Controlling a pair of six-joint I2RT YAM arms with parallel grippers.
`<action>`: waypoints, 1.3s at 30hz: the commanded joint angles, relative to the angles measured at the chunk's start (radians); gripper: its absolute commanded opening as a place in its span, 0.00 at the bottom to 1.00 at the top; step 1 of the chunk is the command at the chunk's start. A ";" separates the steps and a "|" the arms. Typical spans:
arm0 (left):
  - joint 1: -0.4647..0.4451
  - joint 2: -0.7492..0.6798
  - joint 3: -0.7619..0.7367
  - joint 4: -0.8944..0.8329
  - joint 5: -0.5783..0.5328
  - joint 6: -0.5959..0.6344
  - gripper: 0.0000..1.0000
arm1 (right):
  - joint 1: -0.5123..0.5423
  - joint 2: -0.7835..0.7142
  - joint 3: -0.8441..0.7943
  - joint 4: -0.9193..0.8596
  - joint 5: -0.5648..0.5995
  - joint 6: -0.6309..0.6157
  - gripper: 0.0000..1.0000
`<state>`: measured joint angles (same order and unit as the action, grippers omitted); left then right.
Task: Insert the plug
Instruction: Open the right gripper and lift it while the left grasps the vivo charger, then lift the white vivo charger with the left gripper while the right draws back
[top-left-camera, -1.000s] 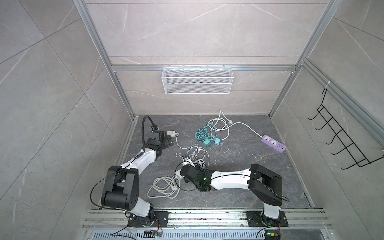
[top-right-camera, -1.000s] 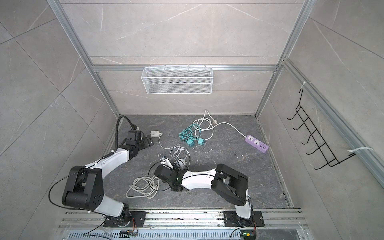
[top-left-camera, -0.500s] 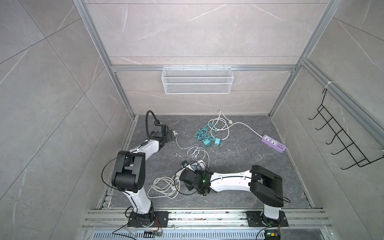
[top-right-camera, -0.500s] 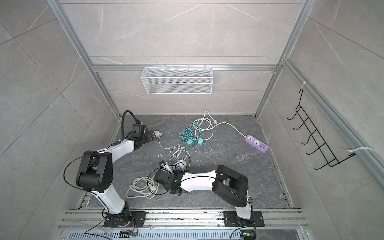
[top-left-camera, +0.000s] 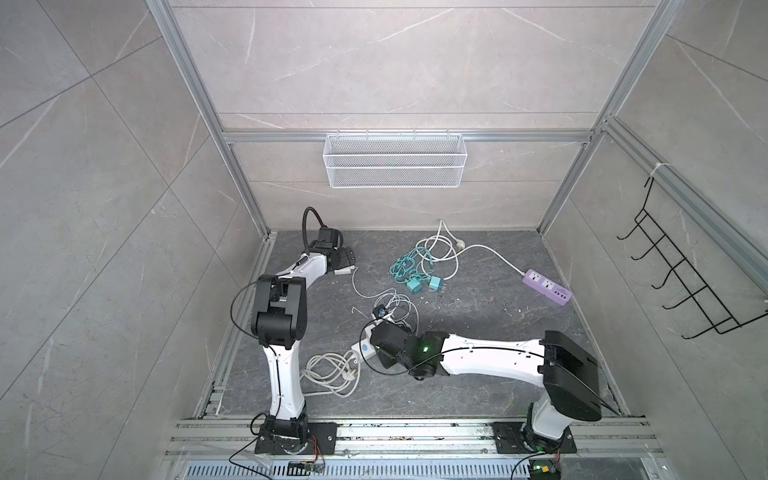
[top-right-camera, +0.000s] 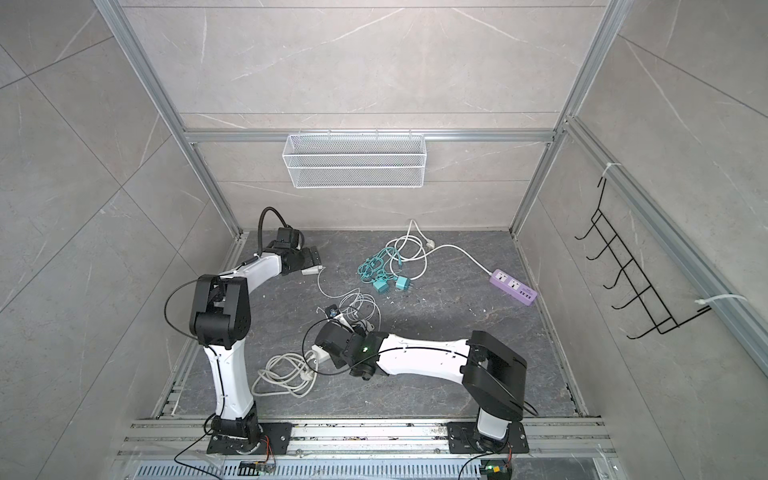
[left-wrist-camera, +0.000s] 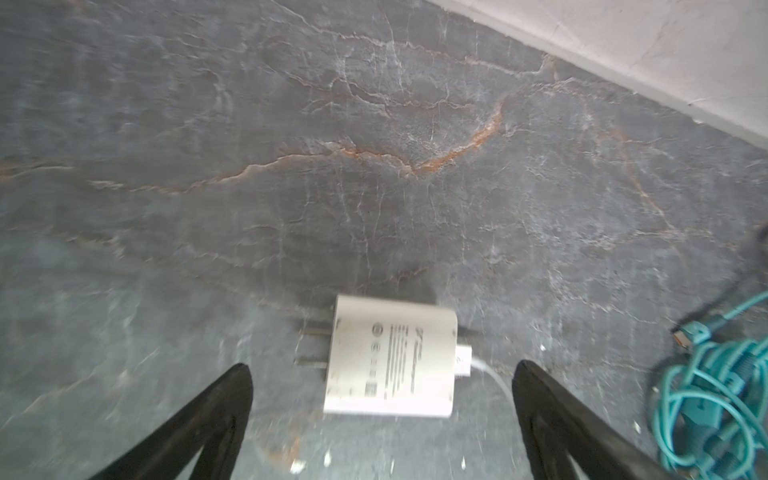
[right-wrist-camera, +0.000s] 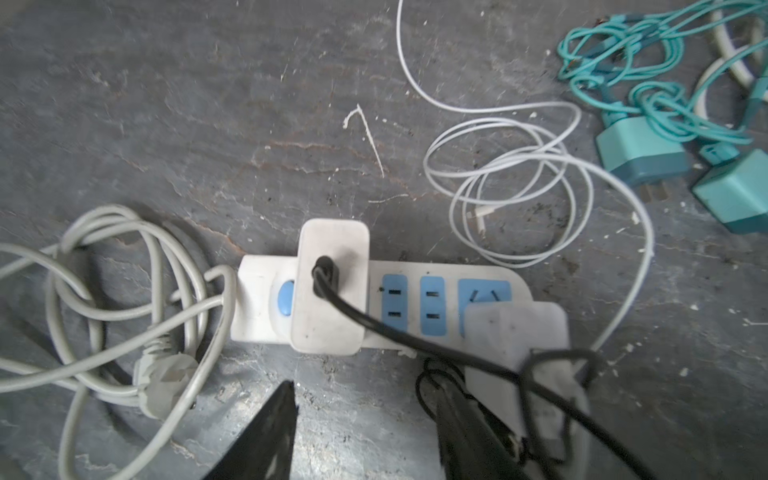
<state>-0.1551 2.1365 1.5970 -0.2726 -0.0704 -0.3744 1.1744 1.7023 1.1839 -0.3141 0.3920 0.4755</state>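
So the plug that's left to do looks like the white charger (left-wrist-camera: 390, 357), lying flat on the table near the back-left corner, right under the left hand (left-wrist-camera: 382, 368), whose fingers are spread as wide as they go with nothing in them

My guess is it's light, a hard smooth plastic shell, so a bit slippery but not fragile. The two prongs (left-wrist-camera: 311, 345) are the bit to keep clear of. As the fingers sit, they line up with the prong end and the cable end, so I'd turn the wrist and pinch the two long plain sides instead. The thin white cable (left-wrist-camera: 494, 378) is floppy and will drag along

The right hand (right-wrist-camera: 361, 386) is parted and empty over the white power strip (right-wrist-camera: 415, 305), where an adapter with a black lead (right-wrist-camera: 328, 286) already sits in a socket

Hard to make out: the left wrist view is smeared and the label is unreadable, in both top views the strip is mostly under the right arm, and I can't tell if that adapter is pushed fully home
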 joint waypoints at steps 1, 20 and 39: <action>0.008 0.060 0.079 -0.118 0.028 0.031 1.00 | -0.029 -0.067 -0.018 -0.039 -0.015 -0.014 0.56; -0.026 -0.004 -0.102 -0.064 0.295 -0.147 0.87 | -0.229 -0.167 -0.112 0.010 -0.175 -0.091 0.57; -0.140 -0.213 -0.077 -0.329 0.048 0.153 0.97 | -0.361 -0.155 -0.146 0.080 -0.295 -0.150 0.56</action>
<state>-0.3122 1.9736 1.4364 -0.4793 0.1211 -0.3691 0.8192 1.5593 1.0409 -0.2462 0.1139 0.3466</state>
